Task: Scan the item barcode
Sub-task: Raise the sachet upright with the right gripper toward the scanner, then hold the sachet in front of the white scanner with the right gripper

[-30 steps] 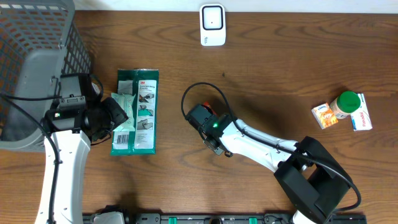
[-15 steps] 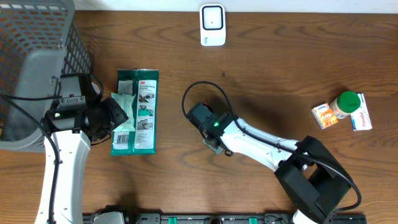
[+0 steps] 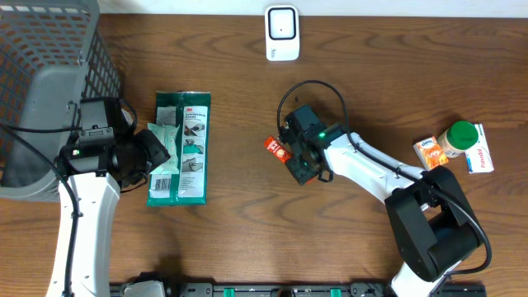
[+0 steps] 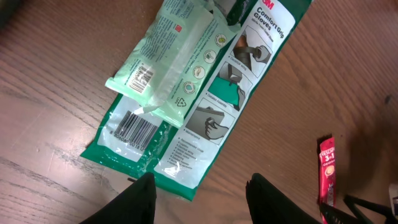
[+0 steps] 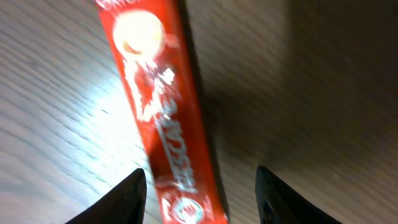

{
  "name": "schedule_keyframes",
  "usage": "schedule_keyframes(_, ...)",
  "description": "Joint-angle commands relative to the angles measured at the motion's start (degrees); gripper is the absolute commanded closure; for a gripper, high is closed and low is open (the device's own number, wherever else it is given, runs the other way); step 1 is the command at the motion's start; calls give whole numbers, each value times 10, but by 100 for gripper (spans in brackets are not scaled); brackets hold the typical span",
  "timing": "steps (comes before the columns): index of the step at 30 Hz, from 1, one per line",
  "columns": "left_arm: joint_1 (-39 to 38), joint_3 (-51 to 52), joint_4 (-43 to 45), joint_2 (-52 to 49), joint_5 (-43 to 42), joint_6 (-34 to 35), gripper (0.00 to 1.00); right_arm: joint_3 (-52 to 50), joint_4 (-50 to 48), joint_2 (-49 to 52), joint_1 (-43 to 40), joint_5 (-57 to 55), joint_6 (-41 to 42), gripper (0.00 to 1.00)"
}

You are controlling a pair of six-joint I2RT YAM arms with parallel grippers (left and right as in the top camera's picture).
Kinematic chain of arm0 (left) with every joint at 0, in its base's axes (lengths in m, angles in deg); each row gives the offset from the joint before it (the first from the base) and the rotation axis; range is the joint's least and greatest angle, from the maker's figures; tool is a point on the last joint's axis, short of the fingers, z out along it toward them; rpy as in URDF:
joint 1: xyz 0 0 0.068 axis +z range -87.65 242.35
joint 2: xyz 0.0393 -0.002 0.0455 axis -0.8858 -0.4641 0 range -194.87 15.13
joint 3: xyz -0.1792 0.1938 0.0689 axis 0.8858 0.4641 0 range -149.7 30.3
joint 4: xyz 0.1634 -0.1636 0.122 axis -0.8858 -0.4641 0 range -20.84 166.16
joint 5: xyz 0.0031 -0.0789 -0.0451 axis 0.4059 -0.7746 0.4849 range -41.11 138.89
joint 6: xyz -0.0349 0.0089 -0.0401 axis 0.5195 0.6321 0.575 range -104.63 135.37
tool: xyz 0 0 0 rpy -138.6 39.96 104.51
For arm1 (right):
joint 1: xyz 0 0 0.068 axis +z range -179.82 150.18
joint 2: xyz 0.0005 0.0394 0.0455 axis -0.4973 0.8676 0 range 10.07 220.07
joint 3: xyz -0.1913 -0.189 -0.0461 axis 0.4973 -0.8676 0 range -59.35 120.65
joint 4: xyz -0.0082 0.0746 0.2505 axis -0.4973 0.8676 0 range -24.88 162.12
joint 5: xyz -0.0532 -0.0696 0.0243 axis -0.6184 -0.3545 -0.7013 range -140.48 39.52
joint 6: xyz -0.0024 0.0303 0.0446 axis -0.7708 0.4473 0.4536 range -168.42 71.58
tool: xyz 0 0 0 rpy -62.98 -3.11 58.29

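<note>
My right claw (image 5: 200, 190) is parted and grips nothing. The red Nescafé sachet (image 5: 163, 112) lies flat on the table (image 5: 50, 124) between its fingers (label up, a bit blurred). My left claw (image 4: 199, 190) is open and empty, just short of the green 3M pack (image 4: 211, 106).

"3M Comfort Grip" on green package (image 4: 219, 117), "Nescafé" on red sachet (image 5: 166, 124)

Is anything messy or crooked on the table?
Yes. The pale wipes pack lies on top of the green 3M pack, roughly lined up with it but sticking out over its side edge. The red sachet lies by itself at a slant in the middle of the table. Nothing looks spilled.
</note>
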Motion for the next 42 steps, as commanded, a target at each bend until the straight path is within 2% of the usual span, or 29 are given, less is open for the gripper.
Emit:
schedule_keyframes(1, -1, 2, -2, -6, 4, -12, 50, -5, -19, -14, 2, 43, -18, 48)
schedule_keyframes(10, -1, 2, -2, -6, 4, -12, 50, -67, -90, -13, 10, -24, -22, 54)
schedule_keyframes(12, -1, 2, -2, -6, 4, -12, 50, -76, -96, -13, 10, -24, -22, 68)
schedule_keyframes(13, -1, 2, -2, -6, 4, -14, 50, -76, -94, -13, 10, -22, -21, 82)
schedule_keyframes(15, -1, 2, -2, -6, 4, -14, 50, -76, -88, -14, 11, -21, -21, 99)
schedule_keyframes(22, -1, 2, -2, -6, 4, -14, 50, -57, -44, -55, 11, -21, -18, 99)
schedule_keyframes(24, -1, 2, 1, -6, 4, -26, 50, -49, -32, -77, 9, -16, 9, 99)
schedule_keyframes(29, -1, 2, 16, -6, 45, -29, 41, -3, 31, -125, 4, -6, 35, 99)
schedule_keyframes(34, 2, 2, 30, -6, 65, -28, 36, 106, 147, -128, 2, -7, 51, 99)
schedule_keyframes(35, 3, 1, 28, -7, 65, -27, 32, 126, 163, -128, 0, -7, 58, 99)
schedule_keyframes(39, 2, -35, -19, -36, 66, -39, 25, 256, 244, -113, -10, -7, 82, 99)
schedule_keyframes(42, 2, -48, -4, -66, 66, -50, 23, 364, 290, -83, -16, -8, 86, 99)
